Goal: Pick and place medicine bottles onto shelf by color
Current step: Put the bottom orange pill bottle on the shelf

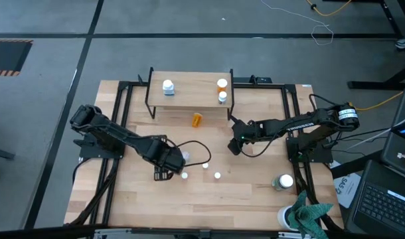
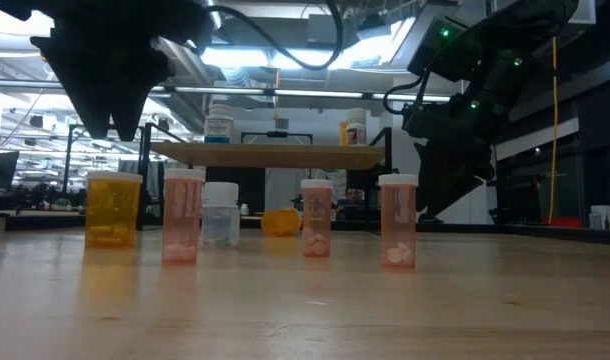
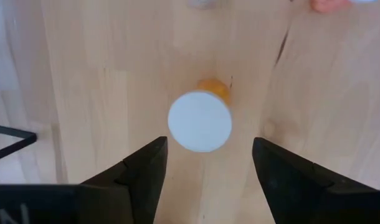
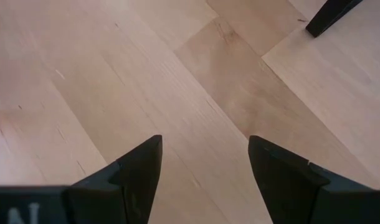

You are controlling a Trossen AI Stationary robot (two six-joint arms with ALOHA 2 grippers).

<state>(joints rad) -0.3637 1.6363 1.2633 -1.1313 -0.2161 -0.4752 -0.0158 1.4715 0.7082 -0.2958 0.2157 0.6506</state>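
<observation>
Two grippers are in view, both with fingers spread and holding nothing. The left gripper point(image 3: 205, 171) hangs over the front-left part of the wooden table point(image 1: 255, 199), pointing straight down at an upright orange medicine bottle point(image 3: 200, 119) whose round white cap sits just ahead of the gap between the two dark fingers point(image 3: 146, 171); neither finger touches it. From above, that gripper point(image 1: 168, 171) covers most of the bottle, with a clear bottle point(image 1: 184, 157) close beside it. Three more white-capped bottles stand in a loose row to its right on the table: one point(image 1: 184, 176) just beside the gripper, one point(image 1: 206, 166) a little farther, and one point(image 1: 218, 176) beyond that. In the low view these read as pinkish-orange bottles with white pills inside point(image 2: 182, 215), point(image 2: 316, 218), point(image 2: 397, 220), with a wider amber bottle point(image 2: 113, 208) under the left gripper. The right gripper point(image 1: 236, 147) hovers open over bare wood near the shelf's right front leg point(image 4: 330, 15), its fingers point(image 4: 137, 171) clear of everything. On the shelf point(image 1: 189, 99) stand a bluish-white bottle point(image 1: 168, 86) at the left and two bottles at the right, one orange point(image 1: 222, 85) and one small white point(image 1: 222, 97). Another orange bottle point(image 1: 198, 119) lies on its side just in front of the shelf. A clear bottle point(image 1: 282, 181) stands near the table's right front, well apart from the rest.
</observation>
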